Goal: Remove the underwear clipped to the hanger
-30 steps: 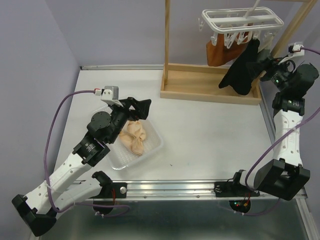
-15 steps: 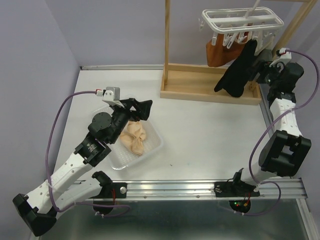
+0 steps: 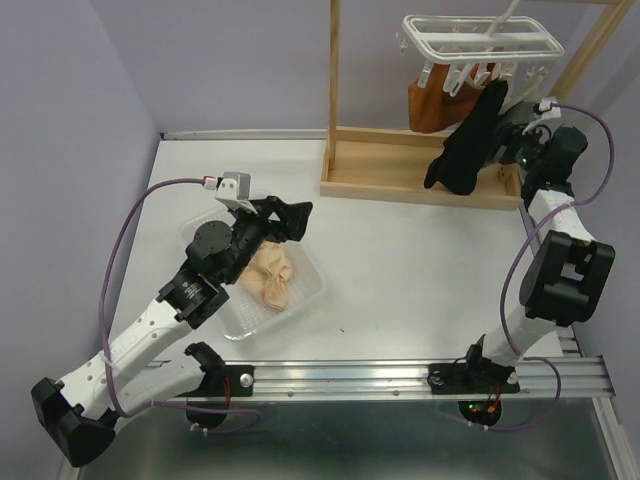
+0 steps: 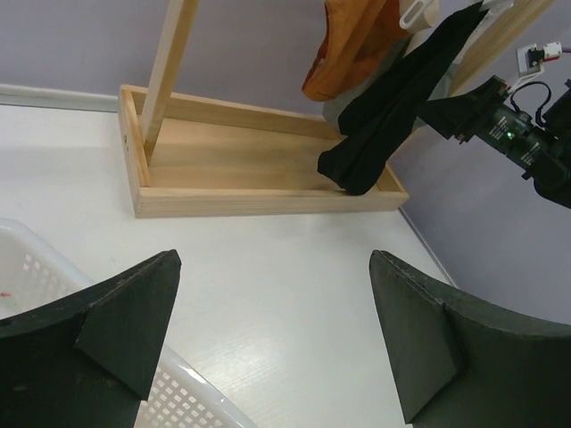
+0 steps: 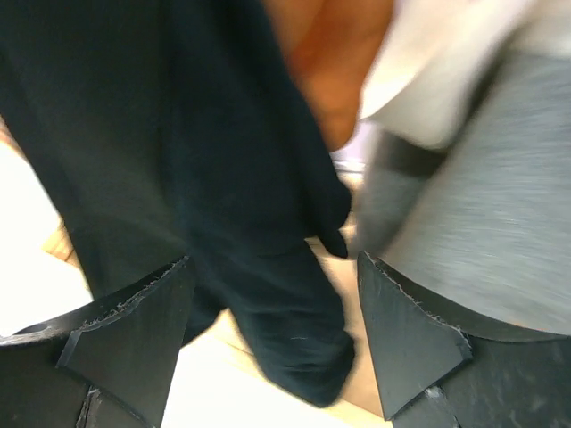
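1. The black underwear [image 3: 465, 150] is hung from a clip of the white hanger [image 3: 480, 38], above the right end of the wooden stand [image 3: 380, 165].
2. Four garments are counted. They are the black one, a rust-orange underwear [image 3: 428, 105] clipped just beside it on the left, a grey underwear [image 5: 500, 223] seen only blurred at the black one's other side, and a cream-beige underwear [image 3: 270, 278] laid in the white basket [image 3: 318, 283] on the table [image 3: 420, 270].
3. One hanger, one stand and one basket are seen.
4. The right gripper [image 5: 272, 260] is placed at the black underwear with its jaws well apart. The black cloth is hung between the two fingers, and it cannot be told if it is touched by them.
5. The left gripper [image 4: 275, 256] is opened fully wide above the far edge of the basket, and nothing is held in it.
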`<state>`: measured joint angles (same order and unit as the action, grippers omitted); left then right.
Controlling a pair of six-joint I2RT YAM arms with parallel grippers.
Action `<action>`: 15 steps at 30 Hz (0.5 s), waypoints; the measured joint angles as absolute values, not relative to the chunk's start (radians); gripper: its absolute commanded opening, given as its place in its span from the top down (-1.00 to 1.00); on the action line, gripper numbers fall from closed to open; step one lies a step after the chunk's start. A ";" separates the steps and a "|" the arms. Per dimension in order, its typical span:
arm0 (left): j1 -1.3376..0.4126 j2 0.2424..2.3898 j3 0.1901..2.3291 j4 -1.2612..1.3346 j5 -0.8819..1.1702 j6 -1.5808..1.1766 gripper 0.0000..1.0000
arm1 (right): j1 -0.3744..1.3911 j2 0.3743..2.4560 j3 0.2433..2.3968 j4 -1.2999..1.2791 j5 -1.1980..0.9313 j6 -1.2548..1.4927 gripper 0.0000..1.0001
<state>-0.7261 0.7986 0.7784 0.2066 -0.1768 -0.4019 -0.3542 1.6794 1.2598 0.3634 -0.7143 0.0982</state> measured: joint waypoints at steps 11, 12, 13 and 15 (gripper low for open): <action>-0.726 0.838 0.778 0.246 -0.134 -0.430 -0.98 | -0.315 1.778 1.277 0.376 -0.729 0.072 0.99; -0.726 0.846 0.778 0.257 -0.126 -0.434 -0.97 | -0.315 1.775 1.277 0.376 -0.735 0.067 0.99; -0.727 0.859 0.778 0.267 -0.113 -0.436 -0.98 | -0.315 1.768 1.276 0.370 -0.746 0.059 0.99; -0.728 0.889 0.781 0.281 -0.092 -0.437 -0.98 | -0.315 1.742 1.271 0.359 -0.767 0.046 0.99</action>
<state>-0.7277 0.8890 0.7807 0.2813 -0.0917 -0.4374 -0.3145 1.7424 1.2705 0.3592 -0.7670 0.0460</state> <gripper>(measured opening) 0.986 0.049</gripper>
